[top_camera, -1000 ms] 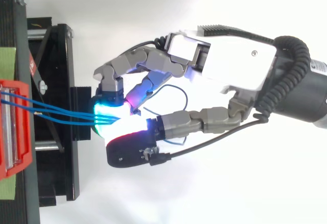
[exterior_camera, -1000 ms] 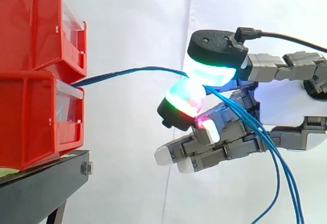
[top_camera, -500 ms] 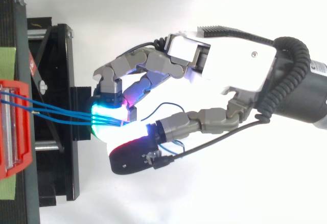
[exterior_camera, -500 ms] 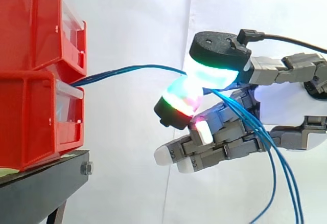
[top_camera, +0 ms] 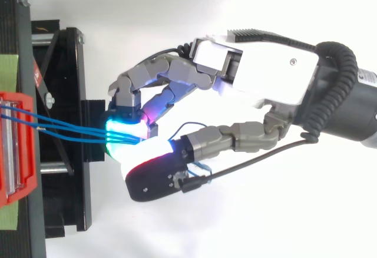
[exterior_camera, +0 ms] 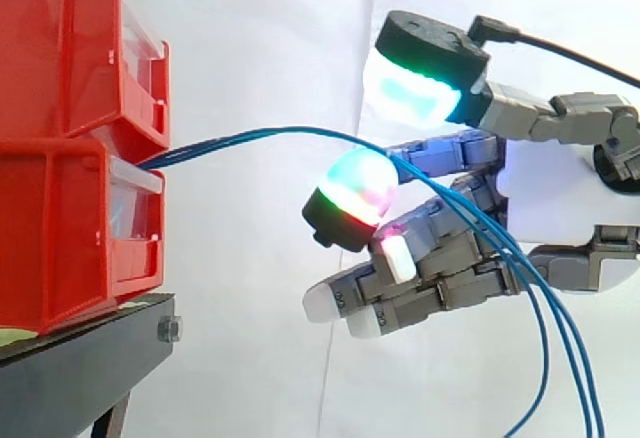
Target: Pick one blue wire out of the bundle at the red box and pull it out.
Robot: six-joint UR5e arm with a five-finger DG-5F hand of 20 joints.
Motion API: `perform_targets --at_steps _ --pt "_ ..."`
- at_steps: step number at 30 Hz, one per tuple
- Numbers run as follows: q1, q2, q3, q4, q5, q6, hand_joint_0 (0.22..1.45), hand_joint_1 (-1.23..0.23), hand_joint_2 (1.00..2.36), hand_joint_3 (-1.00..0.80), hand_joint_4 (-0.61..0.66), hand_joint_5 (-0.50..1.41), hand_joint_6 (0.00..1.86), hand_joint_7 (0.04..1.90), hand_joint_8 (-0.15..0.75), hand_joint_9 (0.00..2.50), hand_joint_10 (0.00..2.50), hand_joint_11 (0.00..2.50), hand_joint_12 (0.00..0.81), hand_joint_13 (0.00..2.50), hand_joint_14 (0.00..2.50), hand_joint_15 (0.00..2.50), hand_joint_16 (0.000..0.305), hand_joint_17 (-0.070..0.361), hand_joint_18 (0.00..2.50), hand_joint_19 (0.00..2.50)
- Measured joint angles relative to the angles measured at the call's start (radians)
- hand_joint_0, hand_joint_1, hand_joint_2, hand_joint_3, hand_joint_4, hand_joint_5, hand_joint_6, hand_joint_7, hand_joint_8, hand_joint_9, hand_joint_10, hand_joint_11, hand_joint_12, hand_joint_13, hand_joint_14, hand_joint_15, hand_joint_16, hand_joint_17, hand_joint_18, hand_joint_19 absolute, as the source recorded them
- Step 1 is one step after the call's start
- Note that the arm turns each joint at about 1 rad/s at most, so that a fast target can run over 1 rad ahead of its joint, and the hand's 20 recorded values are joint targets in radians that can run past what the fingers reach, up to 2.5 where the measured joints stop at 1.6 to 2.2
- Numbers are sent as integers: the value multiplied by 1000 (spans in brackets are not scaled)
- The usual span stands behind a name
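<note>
Blue wires [exterior_camera: 270, 135], 3 side by side, lie across a glowing fingertip [exterior_camera: 355, 190] of your hand [exterior_camera: 560, 198]. The thumb pad [exterior_camera: 415, 93] stands apart at 1 o'clock, clamping nothing. Close now and you likely trap all 3; pull unclamped and they slip off. They run to the red box [exterior_camera: 60, 228] at 9 o'clock.

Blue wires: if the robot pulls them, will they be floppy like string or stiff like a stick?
Probably floppy but a bit springy: the blue wires arc from the red bins across to the hand, then hang down past it in loose curves. They look thin, so they are likely very light. They also look smooth, so they might slip.
</note>
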Motion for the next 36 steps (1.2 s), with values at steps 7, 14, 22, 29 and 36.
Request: perform_targets --at_steps 7,14,22,29,36 --pt "-1 0 0 3 -2 0 539 -386 1028 -99 172 -173 891 1142 322 989 29 904 350 473 15 313 48 109 232 466" --pt "-2 0 0 1 -3 0 545 -525 1033 -67 174 -177 888 1133 325 969 29 929 353 458 17 304 49 109 174 443" --pt "-3 0 0 0 -6 0 547 -660 1033 -88 196 -184 887 1161 326 930 29 918 358 447 14 297 50 111 150 433" --pt "-3 0 0 2 -6 0 544 -662 1030 -173 198 -199 898 1107 319 889 31 913 354 426 15 307 49 110 114 434" --pt "-3 0 0 3 -6 0 496 -540 1020 -290 185 -176 882 1097 331 954 28 868 364 453 15 295 51 114 176 437"
